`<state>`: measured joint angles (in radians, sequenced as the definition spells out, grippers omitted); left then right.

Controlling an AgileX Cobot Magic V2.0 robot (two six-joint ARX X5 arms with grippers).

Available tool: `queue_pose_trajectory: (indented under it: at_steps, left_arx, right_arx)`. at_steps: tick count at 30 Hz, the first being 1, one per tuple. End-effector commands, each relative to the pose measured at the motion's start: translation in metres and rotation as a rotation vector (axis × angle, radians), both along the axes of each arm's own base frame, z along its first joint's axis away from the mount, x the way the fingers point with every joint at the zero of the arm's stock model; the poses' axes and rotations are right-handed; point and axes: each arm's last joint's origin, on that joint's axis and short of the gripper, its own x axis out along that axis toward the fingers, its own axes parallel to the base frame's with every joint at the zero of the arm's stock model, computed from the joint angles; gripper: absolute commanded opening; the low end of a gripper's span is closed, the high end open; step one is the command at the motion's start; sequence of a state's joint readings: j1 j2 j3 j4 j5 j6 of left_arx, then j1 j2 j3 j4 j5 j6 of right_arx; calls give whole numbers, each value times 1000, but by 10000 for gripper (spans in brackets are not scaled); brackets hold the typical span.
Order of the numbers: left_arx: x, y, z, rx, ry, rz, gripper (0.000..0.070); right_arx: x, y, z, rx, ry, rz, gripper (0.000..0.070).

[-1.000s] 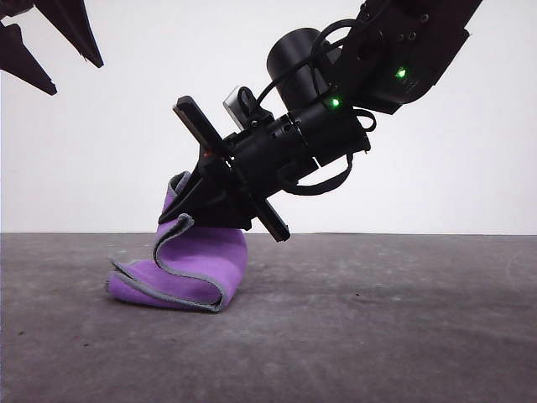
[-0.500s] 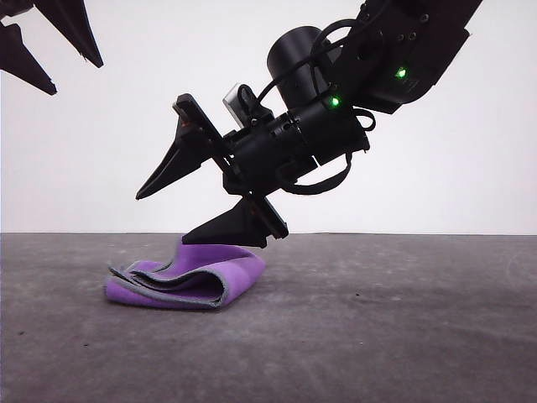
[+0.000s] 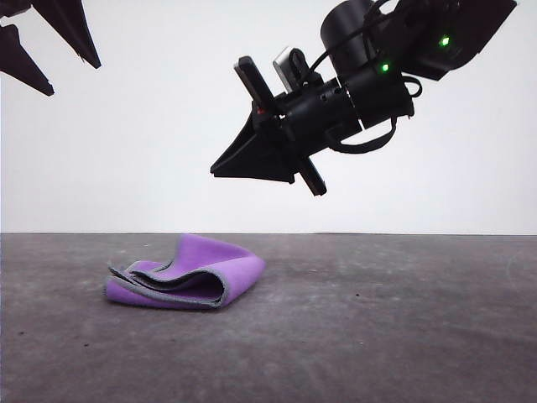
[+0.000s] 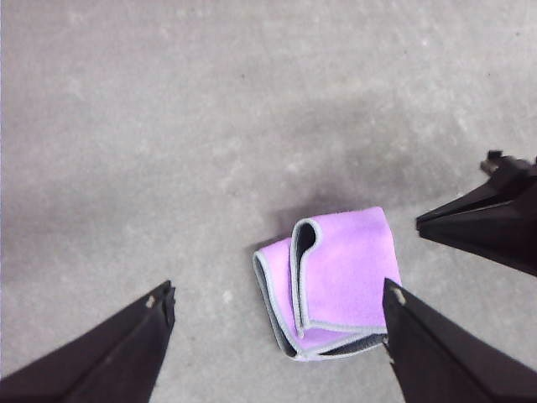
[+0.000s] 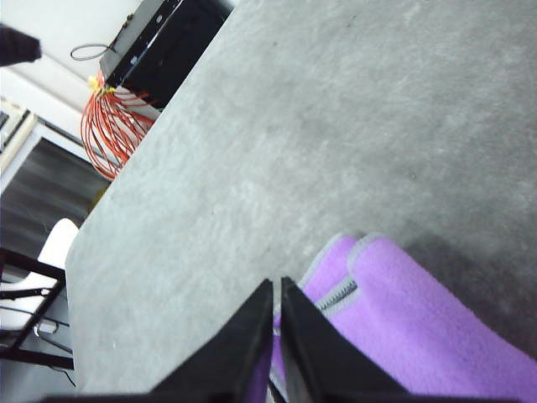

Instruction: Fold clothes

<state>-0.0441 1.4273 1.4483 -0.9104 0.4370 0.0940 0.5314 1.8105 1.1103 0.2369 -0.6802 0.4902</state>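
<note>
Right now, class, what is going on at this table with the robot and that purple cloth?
The purple cloth lies folded on the grey table, with nothing gripping it. The right gripper hangs above it with its jaws shut and empty. The left gripper is held high over the cloth, jaws open. The fold looks done, though its layers sit a little loose.
</note>
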Motion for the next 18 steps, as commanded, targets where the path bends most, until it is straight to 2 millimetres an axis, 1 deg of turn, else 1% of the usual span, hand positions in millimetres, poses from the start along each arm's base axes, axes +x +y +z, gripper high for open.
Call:
queue_pose_trajectory:
  at_steps: [1,3,4,5,8,9,12,14,15,18]
  left_arx:
    - [1,0,4,9,-26,-12,476]
    - [1,0,4,9,-26,-13,476]
    - [1,0,4,9,-25,-13,476]
    - [1,0,4,9,-22,-13,476]
    - [0,0,3,10,-3,-13,476]
    - [-1,0,3,12,5,-15,476]
    - [-4,0,2,15,25,-18,476]
    - [-8,0,5,16,20,-20,476]
    - [-10,0,7,16,10,-21,477]
    - [-20,1,17,19,-31,-25,477]
  right_arx:
    - [3,0,5,-12,-49,14,2]
    - [3,-7,9,-32,-66,9,13]
    - [2,-12,12,-47,-75,3,50]
    - [2,-17,15,-66,-85,-5,108]
    - [-2,-35,25,-149,-108,-35,319]
    - [-4,-43,29,-175,-106,-43,355]
    - [-14,-66,41,-278,-97,-70,401]
    - [-25,-82,51,-376,-110,-110,461]
    - [-30,-88,57,-426,-125,-132,477]
    - [-49,-106,78,-559,-181,-213,484]
